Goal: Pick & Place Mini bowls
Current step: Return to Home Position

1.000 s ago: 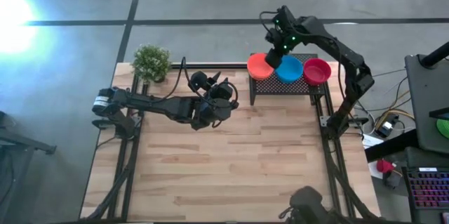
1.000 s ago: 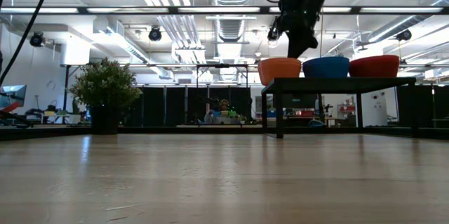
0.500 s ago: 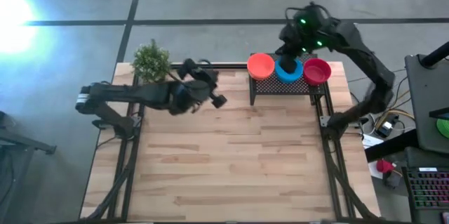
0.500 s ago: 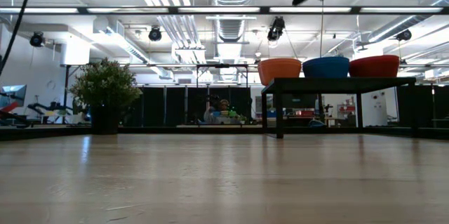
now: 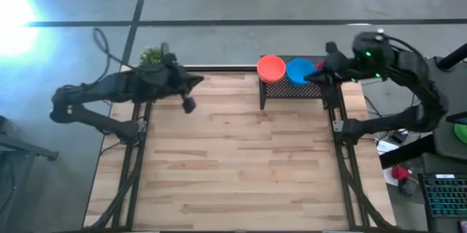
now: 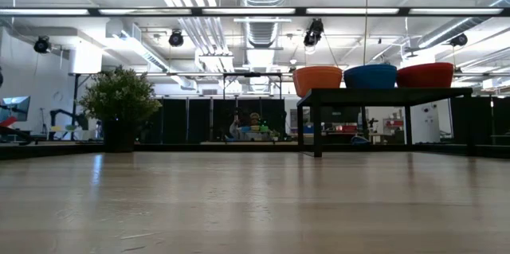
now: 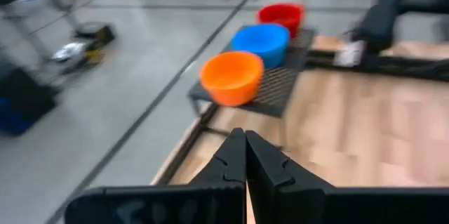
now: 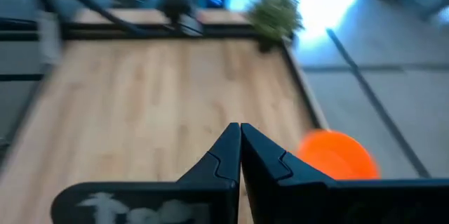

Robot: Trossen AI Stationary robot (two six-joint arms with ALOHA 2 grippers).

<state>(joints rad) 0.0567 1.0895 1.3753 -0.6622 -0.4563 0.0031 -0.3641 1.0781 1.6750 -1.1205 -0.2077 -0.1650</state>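
Left wrist view, nearest first: our left gripper (image 7: 245,134) has its fingers pressed together on nothing. Same on the right?

Yes, our right gripper (image 8: 240,127) is pinched closed and empty too; we judge nothing remains to carry.

Where do we hang?

High view: left at upper left by the plant (image 5: 149,54), right at upper right over the rack's (image 7: 280,90) end.

And the bowls, farther back?

Low view, right of centre: an orange bowl (image 6: 317,79), a blue bowl (image 6: 370,76) and a red bowl (image 6: 430,74) sit side by side on the rack.
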